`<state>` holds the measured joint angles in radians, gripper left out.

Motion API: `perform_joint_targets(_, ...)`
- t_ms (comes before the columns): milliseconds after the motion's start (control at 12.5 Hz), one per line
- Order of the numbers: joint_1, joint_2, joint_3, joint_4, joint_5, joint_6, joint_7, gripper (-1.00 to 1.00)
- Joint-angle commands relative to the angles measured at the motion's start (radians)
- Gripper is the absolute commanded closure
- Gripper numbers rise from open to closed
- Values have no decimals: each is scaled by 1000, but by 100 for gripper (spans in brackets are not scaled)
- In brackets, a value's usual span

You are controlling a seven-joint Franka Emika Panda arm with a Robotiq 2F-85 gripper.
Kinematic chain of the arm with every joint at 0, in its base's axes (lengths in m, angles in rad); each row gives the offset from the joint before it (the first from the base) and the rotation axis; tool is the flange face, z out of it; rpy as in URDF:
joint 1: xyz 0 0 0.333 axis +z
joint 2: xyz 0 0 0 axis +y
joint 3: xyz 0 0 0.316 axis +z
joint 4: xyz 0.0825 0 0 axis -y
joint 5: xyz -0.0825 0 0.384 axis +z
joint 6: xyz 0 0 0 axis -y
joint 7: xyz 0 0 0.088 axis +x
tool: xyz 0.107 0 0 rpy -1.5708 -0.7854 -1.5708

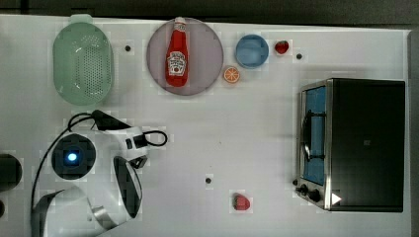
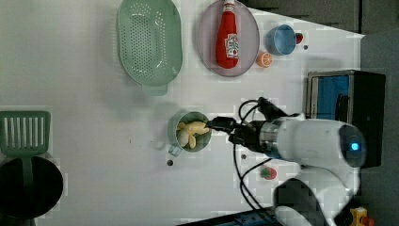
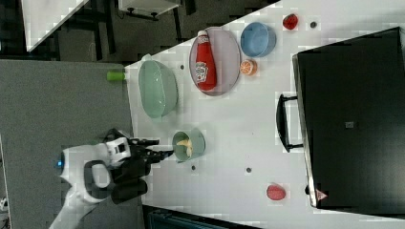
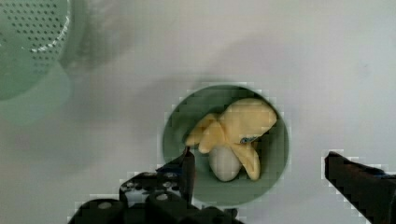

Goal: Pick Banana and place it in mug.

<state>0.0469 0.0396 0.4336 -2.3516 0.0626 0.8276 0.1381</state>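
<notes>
The peeled pale-yellow banana (image 4: 238,128) lies inside the round muted-green mug (image 4: 276,156), its peel flaps spread inside the rim. My gripper (image 4: 259,161) hangs just above the mug and is open, one dark finger (image 4: 186,165) on each side of the mug and nothing between them. In the left view the banana (image 2: 193,132) rests in the mug (image 2: 174,123), with the gripper (image 2: 213,125) at the mug's right edge. In the right view the gripper (image 3: 162,148) reaches in from the left of the mug (image 3: 198,144). In the top view the arm (image 1: 99,163) covers the spot.
A perforated pale-green colander (image 1: 83,64), a grey plate (image 1: 207,47) with a ketchup bottle (image 1: 177,54), a blue cup (image 1: 252,51), an orange slice (image 1: 231,74) and a strawberry (image 1: 281,47) line the far edge. Another strawberry (image 1: 241,202) lies near the toaster oven (image 1: 360,143). A green spatula (image 2: 24,134) lies at the left view's left.
</notes>
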Motion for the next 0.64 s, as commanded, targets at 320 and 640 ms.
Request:
perform_joint_targets(320,-19,-221,-229,247,8,-494,24,-100)
perform_joint_targets(640,-21,-228,-408,417,-4,-649,-45,-100)
